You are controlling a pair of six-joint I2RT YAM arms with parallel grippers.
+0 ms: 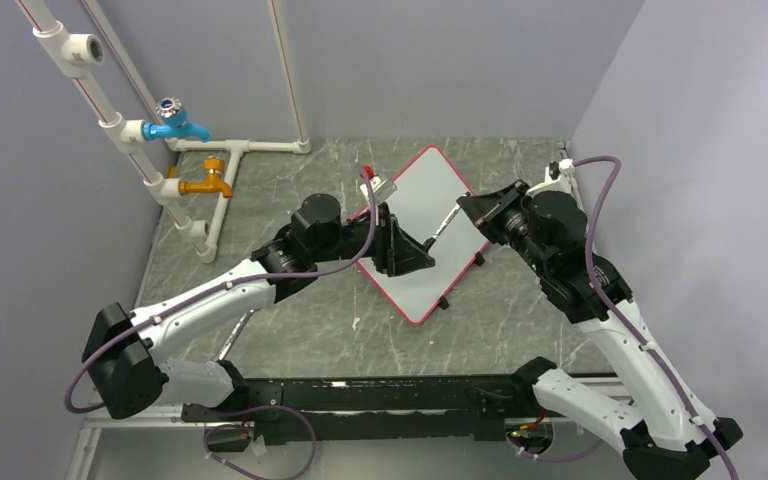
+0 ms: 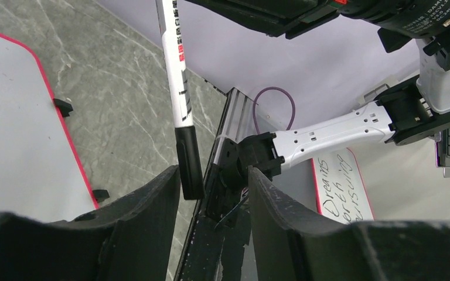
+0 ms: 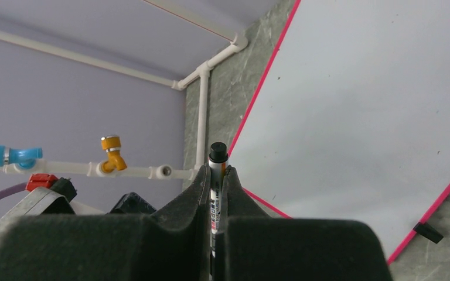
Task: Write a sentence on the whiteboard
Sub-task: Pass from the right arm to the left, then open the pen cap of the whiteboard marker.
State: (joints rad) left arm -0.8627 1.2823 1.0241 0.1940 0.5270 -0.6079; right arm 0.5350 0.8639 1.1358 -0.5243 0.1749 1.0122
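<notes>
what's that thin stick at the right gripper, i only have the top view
observer: a marker. The right wrist view shows the right gripper shut on its barrel.
operator: cap off yet
observer: no, the left wrist view shows a black cap on its end.
operator: left gripper open or shut
observer: the left gripper is open, with the cap close by one finger. I cannot tell if they touch.
</notes>
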